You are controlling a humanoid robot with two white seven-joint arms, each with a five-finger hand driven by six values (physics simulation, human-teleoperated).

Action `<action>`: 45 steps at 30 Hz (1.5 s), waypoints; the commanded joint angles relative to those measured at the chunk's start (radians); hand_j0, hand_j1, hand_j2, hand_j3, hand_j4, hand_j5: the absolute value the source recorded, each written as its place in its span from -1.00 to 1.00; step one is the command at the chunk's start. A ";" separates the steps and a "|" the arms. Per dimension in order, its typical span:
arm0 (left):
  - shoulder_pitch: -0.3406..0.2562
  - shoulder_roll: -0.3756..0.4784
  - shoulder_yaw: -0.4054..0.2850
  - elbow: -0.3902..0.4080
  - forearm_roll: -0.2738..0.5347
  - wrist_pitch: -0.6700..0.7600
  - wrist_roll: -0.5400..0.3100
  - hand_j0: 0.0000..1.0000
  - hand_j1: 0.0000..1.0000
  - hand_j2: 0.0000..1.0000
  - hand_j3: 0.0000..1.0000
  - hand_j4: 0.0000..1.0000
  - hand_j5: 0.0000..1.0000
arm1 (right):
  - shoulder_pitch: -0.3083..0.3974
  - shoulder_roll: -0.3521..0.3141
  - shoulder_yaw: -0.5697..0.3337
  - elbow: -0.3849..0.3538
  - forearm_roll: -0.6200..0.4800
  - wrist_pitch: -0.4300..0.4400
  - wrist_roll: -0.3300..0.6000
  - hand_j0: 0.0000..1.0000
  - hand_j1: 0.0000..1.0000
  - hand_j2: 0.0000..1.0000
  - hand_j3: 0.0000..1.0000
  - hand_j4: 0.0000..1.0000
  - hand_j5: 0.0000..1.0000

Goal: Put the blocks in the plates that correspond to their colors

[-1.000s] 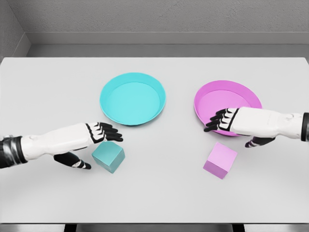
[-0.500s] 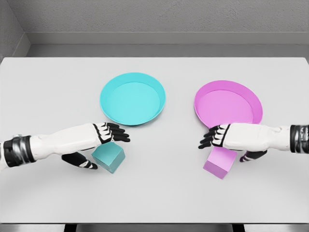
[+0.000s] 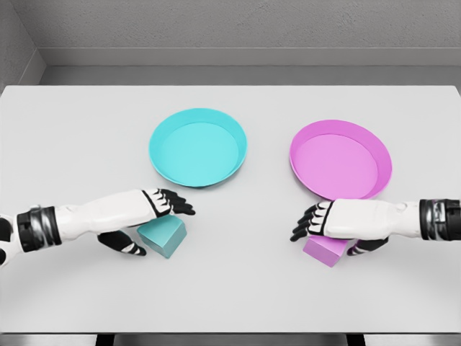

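1. the cyan block (image 3: 164, 236) sits on the bench (image 3: 72, 130) left of the middle, toward the near edge, just in front of the cyan plate (image 3: 198, 148) but apart from it.
2. the left hand (image 3: 148, 216) lies over the block's far-left top, its black fingers (image 3: 176, 205) stretched flat across the upper edge toward the right, while the thumb (image 3: 124, 245) drops down beside the block's left face; the hand brackets the block, yet whether it presses it i cannot tell.
3. the pink block (image 3: 325, 250) rests right of the middle, near the front edge, just in front of the pink plate (image 3: 341, 160); only its lower left part shows, the rest hidden under the hand.
4. the right hand (image 3: 338, 223) covers the top of the pink block, fingers (image 3: 306, 223) reaching left and slightly curled past the block's left edge, thumb (image 3: 367, 245) low at the block's right side (a grip or mere contact cannot be told apart here).
5. both plates lie side by side across the middle of the bench, well apart from each other, cyan to the left and pink to the right, neither holding anything.
6. the 2 white forearms enter low from the left and right edges, each with a dark wrist band.
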 commanded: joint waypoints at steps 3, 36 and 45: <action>0.000 -0.011 -0.003 0.000 0.003 0.002 -0.019 0.99 0.99 0.99 0.99 0.99 0.99 | -0.002 0.003 0.004 0.000 -0.006 0.003 0.000 0.50 0.50 0.50 0.50 0.50 0.50; -0.017 -0.031 -0.029 0.007 -0.075 0.020 -0.019 0.51 0.51 0.51 0.51 0.51 0.51 | -0.015 0.035 -0.187 0.164 -0.275 0.003 0.000 0.26 0.26 0.26 0.26 0.26 0.26; -0.021 -0.029 -0.029 0.007 -0.080 -0.061 -0.019 -0.01 -0.01 -0.01 -0.01 -0.01 -0.01 | -0.044 0.058 -0.235 0.264 -0.382 0.003 0.000 0.25 0.25 0.25 0.25 0.25 0.25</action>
